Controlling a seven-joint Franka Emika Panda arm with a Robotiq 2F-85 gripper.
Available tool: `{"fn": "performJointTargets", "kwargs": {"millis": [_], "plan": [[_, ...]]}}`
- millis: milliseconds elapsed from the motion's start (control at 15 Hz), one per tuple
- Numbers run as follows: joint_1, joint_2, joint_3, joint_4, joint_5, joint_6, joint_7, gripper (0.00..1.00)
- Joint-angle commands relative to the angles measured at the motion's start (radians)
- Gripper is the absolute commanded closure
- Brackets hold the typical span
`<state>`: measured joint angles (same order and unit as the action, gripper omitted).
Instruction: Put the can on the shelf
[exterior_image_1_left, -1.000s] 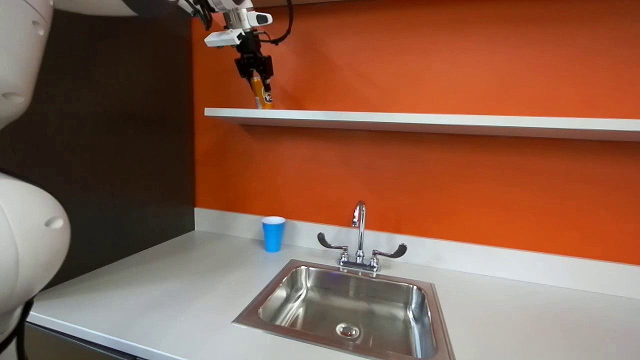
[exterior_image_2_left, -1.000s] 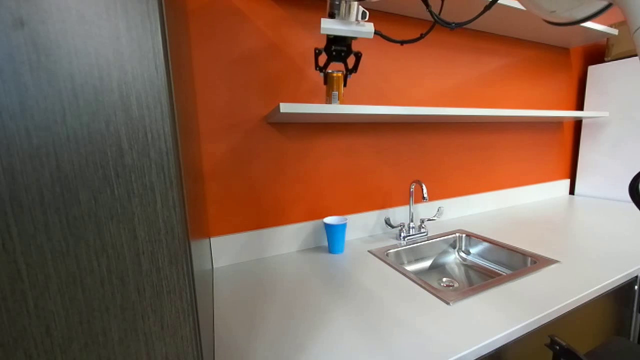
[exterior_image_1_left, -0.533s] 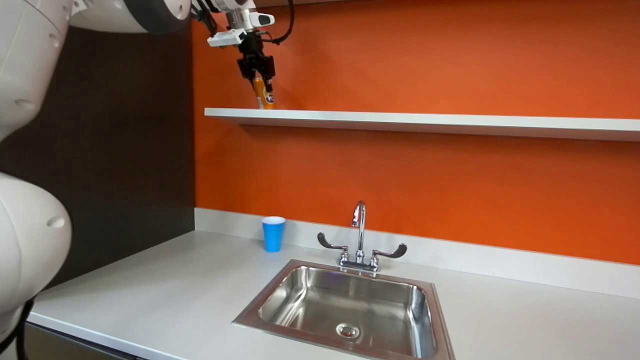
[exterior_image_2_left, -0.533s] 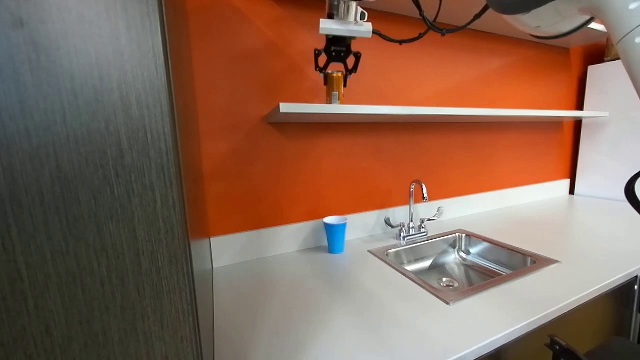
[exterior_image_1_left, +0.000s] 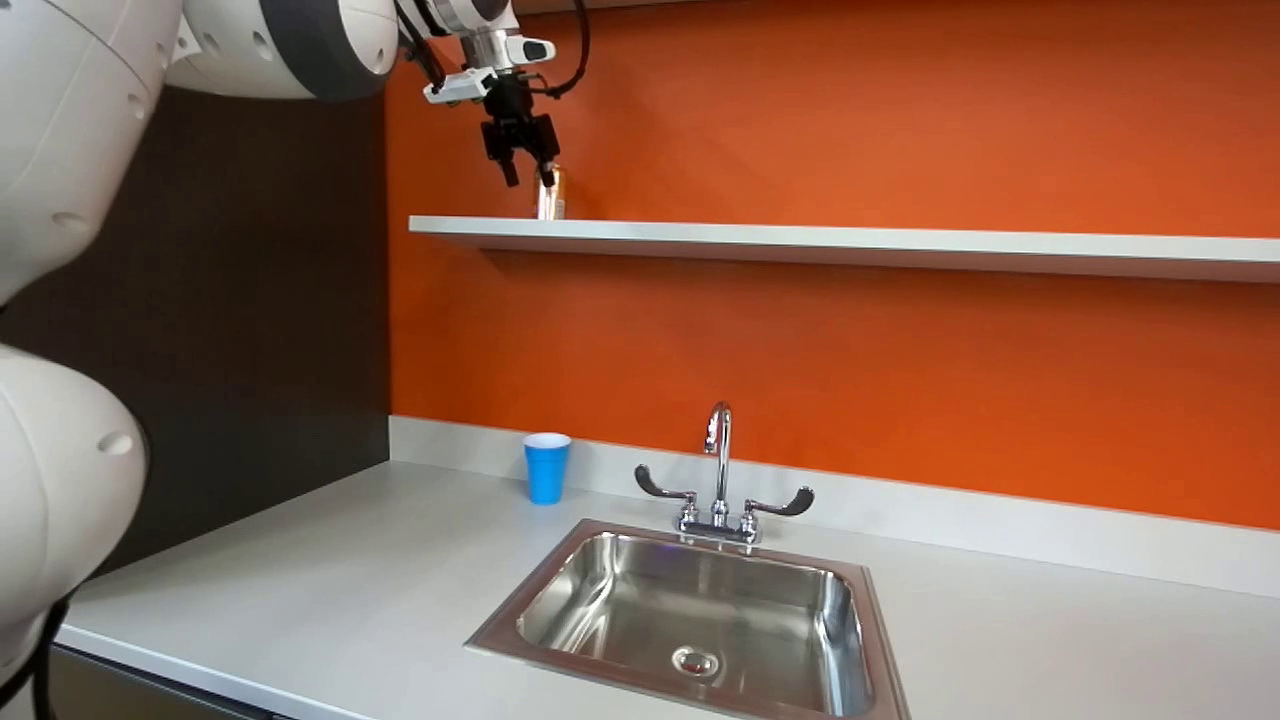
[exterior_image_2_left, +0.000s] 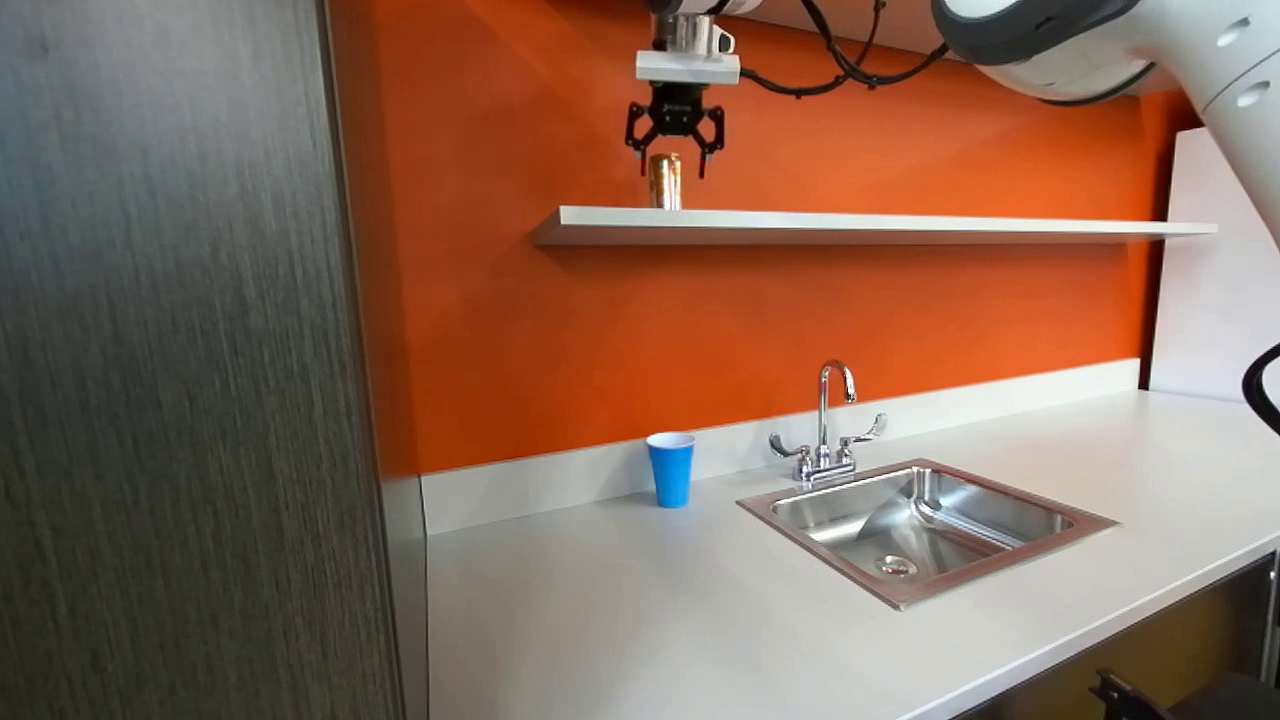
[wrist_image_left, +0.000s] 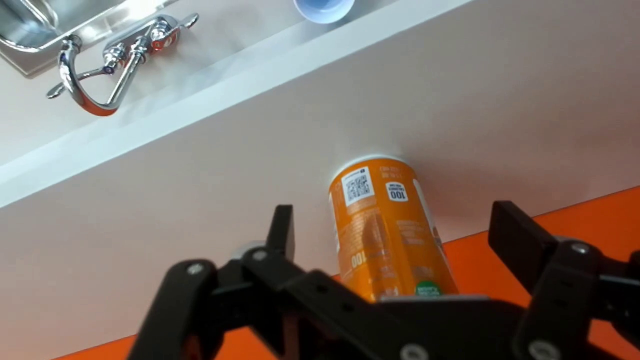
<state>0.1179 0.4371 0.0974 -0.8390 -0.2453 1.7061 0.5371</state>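
evidently the set-down is over and the job, as i judge it, is down to clearing off. orange drink can (wrist_image_left: 390, 230) stands upright on the white wall shelf (exterior_image_2_left: 880, 228), toward the end on the side of the dark panel (exterior_image_2_left: 180, 350); its base sits well back from the front edge in the wrist view. tool (exterior_image_2_left: 672, 172) released, grasping nothing: fingers (wrist_image_left: 282, 230) spread wide, one to each side of the can, gap at both, tighter on one side. can's top is hidden behind the tool there; an exterior view shows it below the tool's body, strip of orange wall (exterior_image_2_left: 850, 320) between.

next move: draw the tool straight back along the line of its fingers, jaws wide, no twist or sideways swing till the tips are past the can's top. likely risk: a fingertip snags the upper edge and tips a tall, narrow can. below, blue cup (exterior_image_2_left: 671, 475) on the tabletop (exterior_image_2_left: 600, 610), near the sink (exterior_image_1_left: 540, 580), no part in this.
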Motion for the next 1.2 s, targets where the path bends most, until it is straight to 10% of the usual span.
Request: {"fn": "performJointTargets", "kwargs": {"millis": [0, 1133], "plan": [[0.011, 0.003, -0.010, 0.044, -0.015, -0.045, 0.025, 0.00], [-0.022, -0.427, -0.003, -0.407, 0.068, -0.028, -0.047, 0.00]]}}
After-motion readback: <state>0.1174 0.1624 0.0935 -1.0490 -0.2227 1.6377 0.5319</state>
